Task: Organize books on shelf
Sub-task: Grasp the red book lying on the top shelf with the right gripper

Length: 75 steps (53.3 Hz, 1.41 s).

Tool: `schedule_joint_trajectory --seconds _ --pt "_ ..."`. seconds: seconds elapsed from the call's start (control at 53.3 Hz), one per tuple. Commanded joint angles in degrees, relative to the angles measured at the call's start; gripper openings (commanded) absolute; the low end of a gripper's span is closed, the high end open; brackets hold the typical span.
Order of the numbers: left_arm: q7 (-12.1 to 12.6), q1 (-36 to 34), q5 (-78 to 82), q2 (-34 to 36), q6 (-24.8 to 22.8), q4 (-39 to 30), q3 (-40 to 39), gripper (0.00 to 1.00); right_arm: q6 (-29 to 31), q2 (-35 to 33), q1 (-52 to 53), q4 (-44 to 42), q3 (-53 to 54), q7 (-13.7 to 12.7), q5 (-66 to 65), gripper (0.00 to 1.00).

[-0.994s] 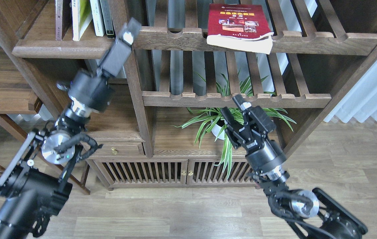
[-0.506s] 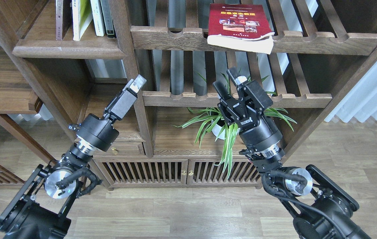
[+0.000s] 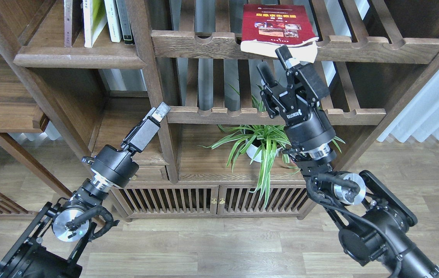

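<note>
The red book (image 3: 277,29) with small photos lies flat on the upper slatted shelf, its front edge hanging over the rail. My right gripper (image 3: 276,63) is open and empty, just below that overhanging edge, fingers pointing up. The yellow-green book (image 3: 94,19) and a maroon book (image 3: 68,21) stand upright on the solid walnut shelf (image 3: 76,60) at top left, beside thin white and dark-spined books. My left gripper (image 3: 160,111) is low, by the bookcase's middle post, holding nothing; it shows side-on, so its fingers cannot be told apart.
A potted spider plant (image 3: 261,141) stands on the board under the lower slatted shelf (image 3: 273,114), behind my right wrist. A brass-knobbed drawer (image 3: 132,176) and slatted cabinet doors (image 3: 204,200) are below. A white curtain (image 3: 431,112) hangs at the right.
My left gripper has dropped from the upper shelf's edge down to the lower rail's height. My right gripper has risen from the plant up to the red book's front edge.
</note>
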Motion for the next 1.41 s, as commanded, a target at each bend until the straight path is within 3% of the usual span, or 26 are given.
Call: schedule_joint_trajectory --seconds 0.0,0.619,0.994,1.388 --pt "0.0 0.0 0.1 0.0 0.0 0.1 0.0 0.83 -1.9 0.2 0.1 0.0 0.1 0.0 0.0 0.67" --pt "0.0 0.0 0.0 0.0 0.0 0.4 0.0 0.83 -9.8 0.9 1.4 -1.2 2.3 0.0 0.0 0.65" --pt "0.0 0.2 0.1 0.0 0.0 0.6 0.1 0.83 -10.9 0.3 2.6 -2.0 4.0 0.0 -0.1 0.66" --pt "-0.2 0.3 0.0 0.0 0.0 0.6 0.0 0.83 -17.7 0.4 4.3 -2.0 7.2 0.0 0.0 0.66"
